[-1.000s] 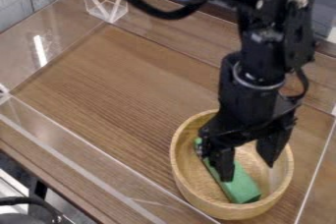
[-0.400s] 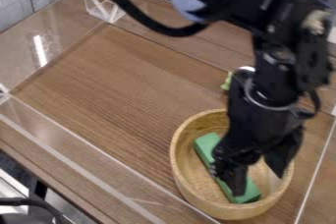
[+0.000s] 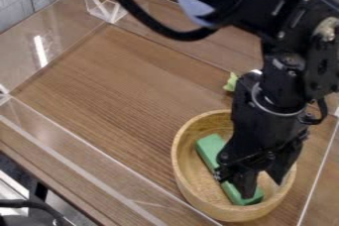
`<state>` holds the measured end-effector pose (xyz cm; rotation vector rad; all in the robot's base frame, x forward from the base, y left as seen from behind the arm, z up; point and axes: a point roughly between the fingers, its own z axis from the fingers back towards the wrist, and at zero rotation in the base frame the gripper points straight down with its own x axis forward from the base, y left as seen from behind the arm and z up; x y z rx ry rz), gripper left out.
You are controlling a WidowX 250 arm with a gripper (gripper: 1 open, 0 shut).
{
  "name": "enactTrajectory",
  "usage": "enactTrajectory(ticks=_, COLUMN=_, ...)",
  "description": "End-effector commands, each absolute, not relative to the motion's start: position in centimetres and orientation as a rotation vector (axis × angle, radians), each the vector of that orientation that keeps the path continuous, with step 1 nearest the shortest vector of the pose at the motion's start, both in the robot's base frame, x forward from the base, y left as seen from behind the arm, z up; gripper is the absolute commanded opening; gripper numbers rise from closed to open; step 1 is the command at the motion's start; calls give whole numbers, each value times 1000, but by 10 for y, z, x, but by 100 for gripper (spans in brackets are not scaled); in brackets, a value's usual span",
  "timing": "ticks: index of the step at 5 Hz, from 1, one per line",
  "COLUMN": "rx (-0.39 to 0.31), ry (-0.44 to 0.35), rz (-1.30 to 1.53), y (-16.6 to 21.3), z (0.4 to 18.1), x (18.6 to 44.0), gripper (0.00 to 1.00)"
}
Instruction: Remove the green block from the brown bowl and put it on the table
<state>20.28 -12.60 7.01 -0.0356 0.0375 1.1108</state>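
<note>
Pincer has narrowed around green block (inside brown bowl); grip unclear.

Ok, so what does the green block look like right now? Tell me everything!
The green block is a flat, long bar, plain mint green with a smooth, matte look. It lies inside the bowl, slanting from the upper left toward the lower right, down on the bowl's floor. Its upper-left half shows in full, and the gripper has come down over its lower-right part, with a black finger on each side. Whether the fingers already squeeze it cannot be told. It is still in the bowl, not on the table.
</note>
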Motion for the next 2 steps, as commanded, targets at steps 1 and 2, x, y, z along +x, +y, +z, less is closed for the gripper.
enactTrajectory(ticks=1, rx=-76, ry=15, rz=1057, y=-131, z=79, x=214, gripper=100)
enactTrajectory(ticks=2, rx=-73, ry=13, rz=1001, y=-130, z=73, x=217, gripper=0)
